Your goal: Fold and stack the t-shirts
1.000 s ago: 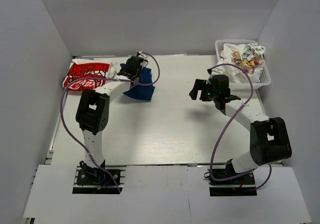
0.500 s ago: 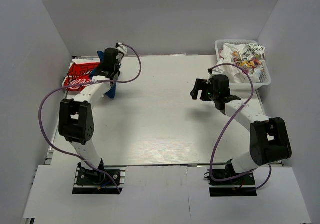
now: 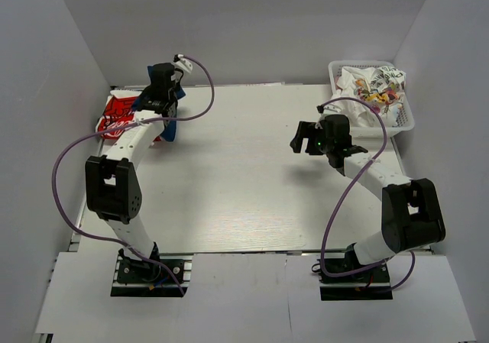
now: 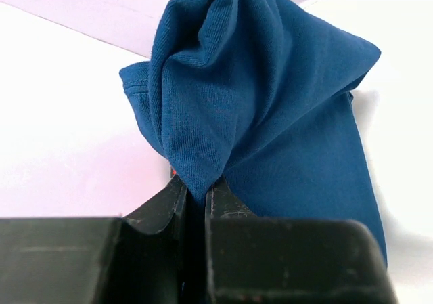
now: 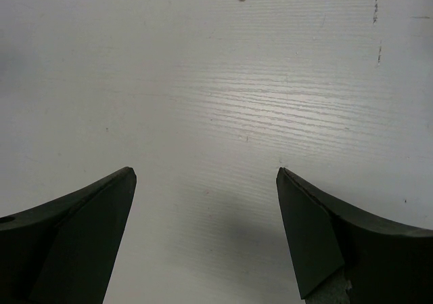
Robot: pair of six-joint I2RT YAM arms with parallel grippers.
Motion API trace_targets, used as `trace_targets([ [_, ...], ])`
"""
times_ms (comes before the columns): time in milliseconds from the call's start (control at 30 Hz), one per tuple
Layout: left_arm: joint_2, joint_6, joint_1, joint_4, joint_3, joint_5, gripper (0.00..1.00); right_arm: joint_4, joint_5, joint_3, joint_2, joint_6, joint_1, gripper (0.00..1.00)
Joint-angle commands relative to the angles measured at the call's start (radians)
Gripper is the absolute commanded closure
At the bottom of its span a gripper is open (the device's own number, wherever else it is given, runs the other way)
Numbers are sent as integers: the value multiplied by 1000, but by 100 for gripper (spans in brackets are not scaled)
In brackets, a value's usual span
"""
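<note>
My left gripper (image 3: 162, 98) is at the far left of the table, shut on a bunched fold of the navy blue t-shirt (image 4: 270, 101). The cloth rises from between the closed jaws in the left wrist view. From above, only a strip of that blue t-shirt (image 3: 170, 127) shows beside the arm. It hangs at the right edge of the red-and-white lettered t-shirt (image 3: 116, 114), which lies flat by the left wall. My right gripper (image 3: 317, 143) hovers right of centre. In its wrist view the right gripper (image 5: 206, 175) is open over bare table, holding nothing.
A white lattice basket (image 3: 407, 118) stands at the back right corner with crumpled white printed t-shirts (image 3: 374, 87) in it. The white table (image 3: 244, 182) is bordered by grey walls on the left, back and right. Purple cables loop from both arms.
My left gripper has carried the navy blue t-shirt leftward and toward the back, from near the table's middle-left to the edge of the red-and-white t-shirt. The right arm has not moved.
</note>
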Motion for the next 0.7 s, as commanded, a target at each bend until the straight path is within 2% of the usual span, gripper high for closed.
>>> trace_targets([
  [0,-104,10,19,-4,53,3,100,5,-27,38,11,-9,-8,10],
  [267,-100,-1,74,-27,44,101,100,-3,-50,52,41,-3,-7,10],
  [333,-74,-1,112,25,31,118,100,-6,-47,52,41,-4,-6,10],
  [667,230,-10,260,8,235,152,100,-23,-27,70,56,-10,-6,10],
])
